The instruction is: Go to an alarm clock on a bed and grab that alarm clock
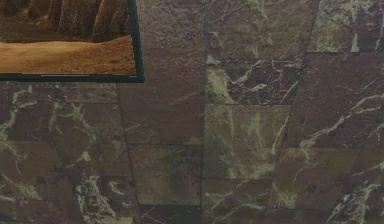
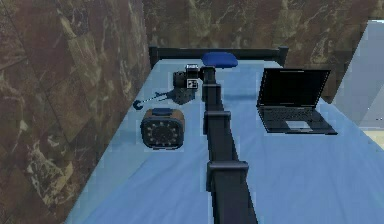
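You had the alarm clock (image 2: 162, 130) on the bed (image 2: 300, 170) in the arm side view. It was a dark, boxy thing with a round face, and it stood on the pale blue sheet just left of the arm (image 2: 220, 140), toward the bed's left half. The arm ran as a dark bar from the near edge up over the middle of the bed. At its far end sat the two small white squares, and the end effector (image 2: 141, 103) reached out leftward from them, with its thin fingers (image 2: 150, 100) pointing at the bed's left edge. It lay a little farther out than the clock. You could not tell whether it gripped anything, nor whether it touched the clock.

An opened laptop (image 2: 293, 100) rested on the bed to the right of the arm, well apart from the clock. A blue pillow (image 2: 217, 60) lay at the far end against a dark headboard (image 2: 268, 63). A wall (image 2: 60, 90) of dark brown marble stood to the left of the bed.

In the forward view you faced dark marble tiles (image 1: 240, 140), with a desert picture (image 1: 65, 45) in a dark frame at the upper left.
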